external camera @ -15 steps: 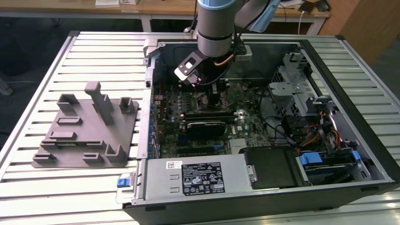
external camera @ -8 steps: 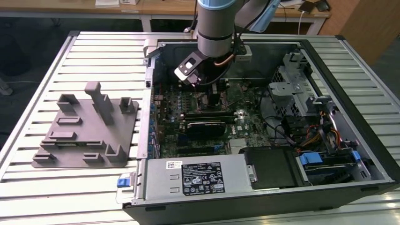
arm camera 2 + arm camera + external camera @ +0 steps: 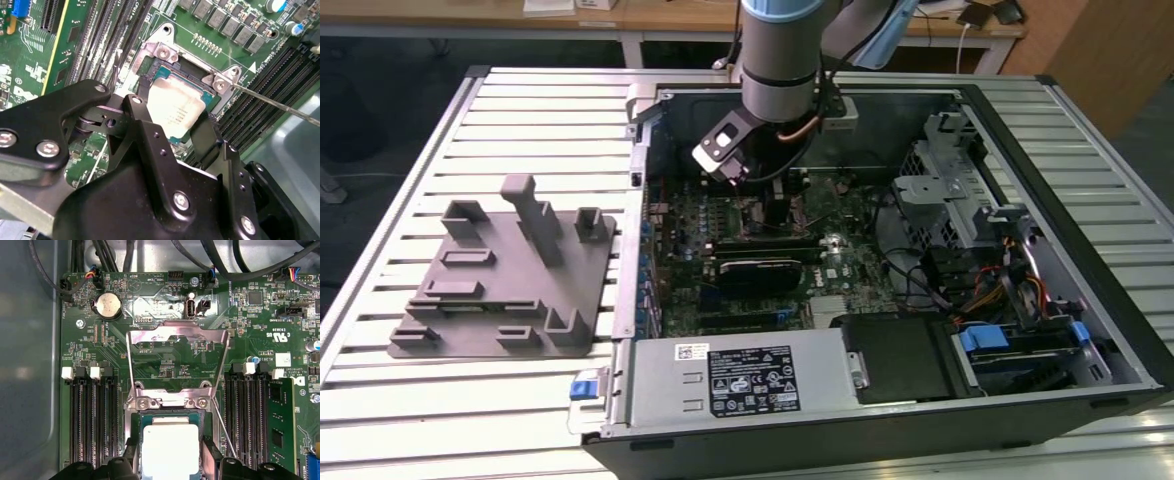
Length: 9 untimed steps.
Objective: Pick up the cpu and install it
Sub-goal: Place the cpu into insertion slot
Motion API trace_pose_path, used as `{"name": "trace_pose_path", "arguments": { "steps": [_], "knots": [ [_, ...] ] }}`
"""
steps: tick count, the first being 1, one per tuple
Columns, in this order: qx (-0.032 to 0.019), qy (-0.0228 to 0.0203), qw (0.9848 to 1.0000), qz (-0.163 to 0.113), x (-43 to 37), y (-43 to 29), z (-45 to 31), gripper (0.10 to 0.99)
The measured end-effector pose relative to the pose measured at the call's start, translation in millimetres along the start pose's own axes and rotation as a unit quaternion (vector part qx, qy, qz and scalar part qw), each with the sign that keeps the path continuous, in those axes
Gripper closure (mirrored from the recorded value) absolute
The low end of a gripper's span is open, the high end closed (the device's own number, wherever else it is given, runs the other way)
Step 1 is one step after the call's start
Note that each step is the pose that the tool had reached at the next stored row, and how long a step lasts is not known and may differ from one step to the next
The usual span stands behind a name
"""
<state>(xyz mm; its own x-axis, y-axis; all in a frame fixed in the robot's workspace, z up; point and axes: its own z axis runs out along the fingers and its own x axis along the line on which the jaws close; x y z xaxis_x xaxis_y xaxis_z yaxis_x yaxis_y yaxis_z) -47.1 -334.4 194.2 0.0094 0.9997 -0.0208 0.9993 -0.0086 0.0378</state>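
Silver-topped cpu point(image 3: 170, 450): lying square within the socket point(image 3: 186, 71) on the green motherboard point(image 3: 90, 365), its metal lid facing up. Whether it is fully seated cannot be told.

Black hand point(image 3: 176, 106): wide open at the cpu, with its fingers point(image 3: 202, 135) on either side of the chip in both wrist views.

Metal load plate point(image 3: 177, 340): standing swung open, away from the socket. A thin wire lever point(image 3: 270, 100) is angling out beside it.

Memory slots point(image 3: 92, 420): running along both sides of the socket.

Grey arm point(image 3: 781, 60): reaching down into the open computer case point(image 3: 1107, 330) in the exterior view.

Grey plastic fixture plate point(image 3: 507, 290): resting on the slatted bench point(image 3: 400, 400), just beside the case on the exterior view's left, with its posts pointing upward.
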Motion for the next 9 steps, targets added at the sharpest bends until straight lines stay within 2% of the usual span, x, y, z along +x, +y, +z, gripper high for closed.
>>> {"name": "trace_pose_path", "arguments": {
  "steps": [9],
  "knots": [
    [0.0, -0.0001, 1.0, 0.0, -0.7, 0.1, -2.1, 0.482]
  ]
}}
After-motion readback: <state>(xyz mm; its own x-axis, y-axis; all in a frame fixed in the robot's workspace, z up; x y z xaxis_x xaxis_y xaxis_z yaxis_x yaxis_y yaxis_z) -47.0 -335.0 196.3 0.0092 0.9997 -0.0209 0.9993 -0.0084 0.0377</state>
